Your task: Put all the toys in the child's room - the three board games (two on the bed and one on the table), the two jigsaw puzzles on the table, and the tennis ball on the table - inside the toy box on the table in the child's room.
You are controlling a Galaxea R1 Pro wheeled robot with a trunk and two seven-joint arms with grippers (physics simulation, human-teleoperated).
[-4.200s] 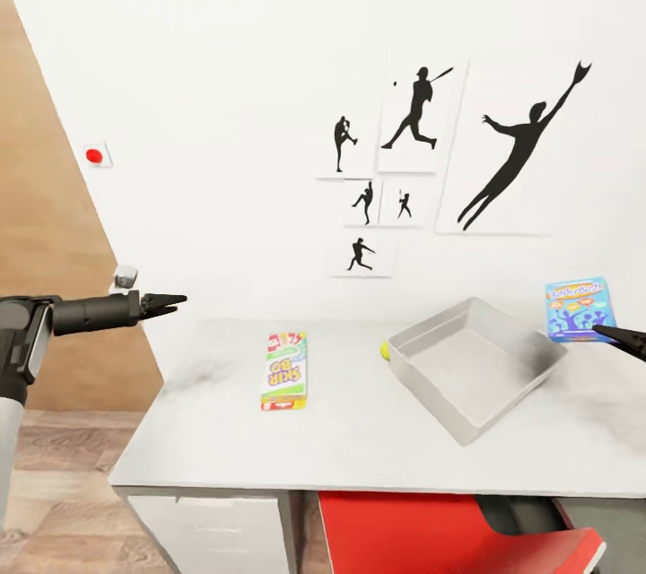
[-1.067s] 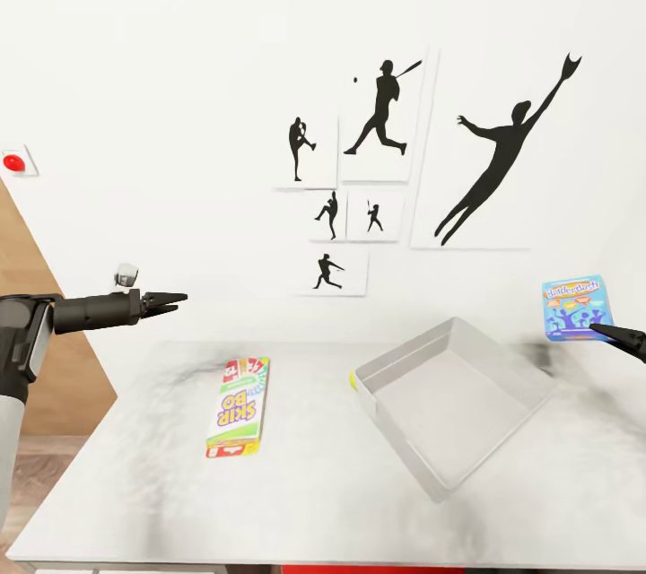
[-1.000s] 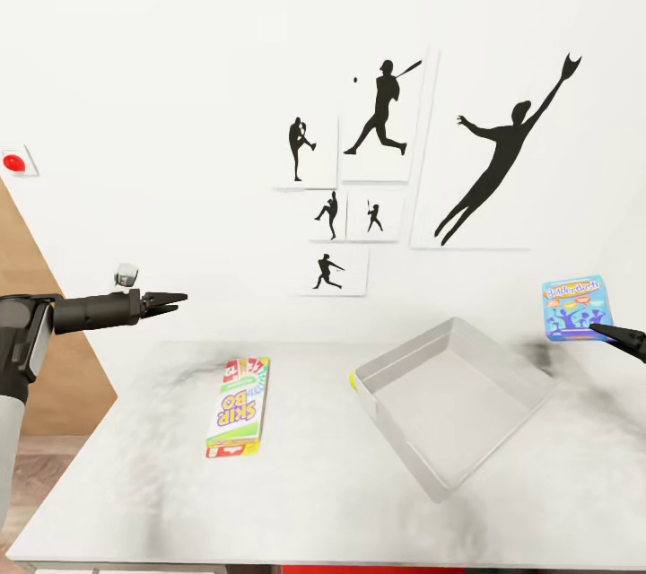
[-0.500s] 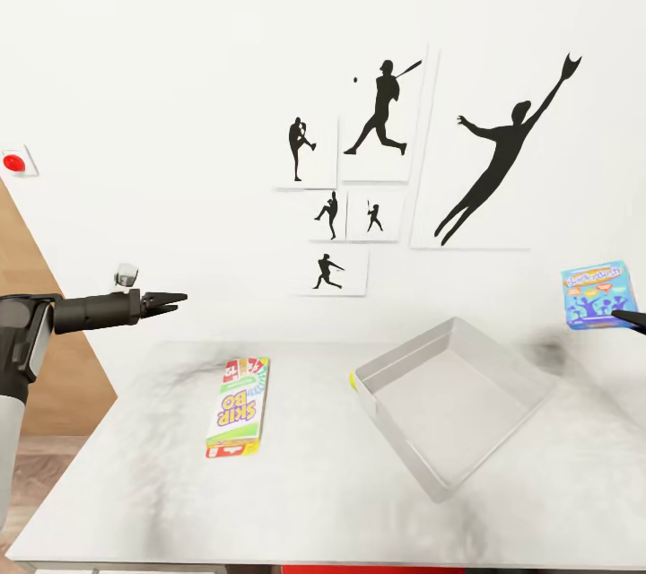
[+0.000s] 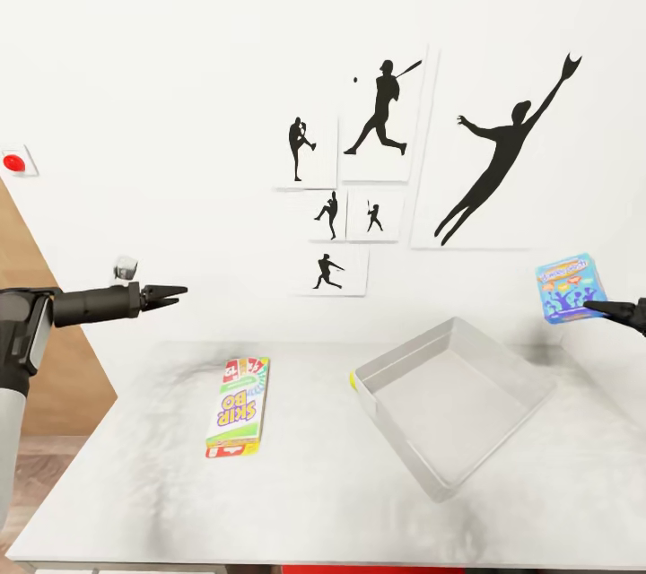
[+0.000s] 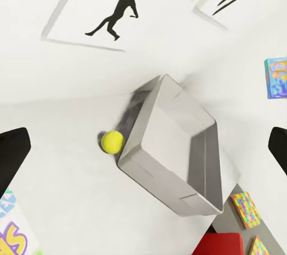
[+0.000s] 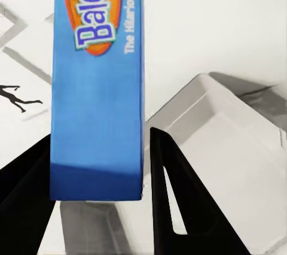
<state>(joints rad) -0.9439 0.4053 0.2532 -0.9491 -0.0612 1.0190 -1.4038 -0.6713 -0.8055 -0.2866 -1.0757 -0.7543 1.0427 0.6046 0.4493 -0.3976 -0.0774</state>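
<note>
right end effector (image 5: 599, 308) is pinching the blue board game (image 5: 569, 288) up in the air just beside the toy box (image 5: 453, 402), so it's needing to get fully over the bin and low before letting go, left end effector (image 5: 170, 293) is looking open and empty

The blue board game (image 5: 566, 287) carries cartoon shapes in darker blue, and on its cover (image 7: 98, 81) white-edged purple letters sit on an orange oval. The other board game (image 5: 237, 406), lying to the left on the table (image 5: 296, 502), is white with red, yellow-green and purple lettering. The table top is pale grey with smoky dark smudges. The toy box (image 5: 453, 402) is opaque grey. Against its left side sits the yellow-green tennis ball (image 6: 112, 142). Two jigsaw puzzles (image 6: 246, 209) show yellow, green, red, blue and pink pieces. The wall pictures (image 5: 381, 112) are white with black player silhouettes. Both grippers, left (image 5: 170, 293) and right (image 5: 599, 308), are black.
</note>
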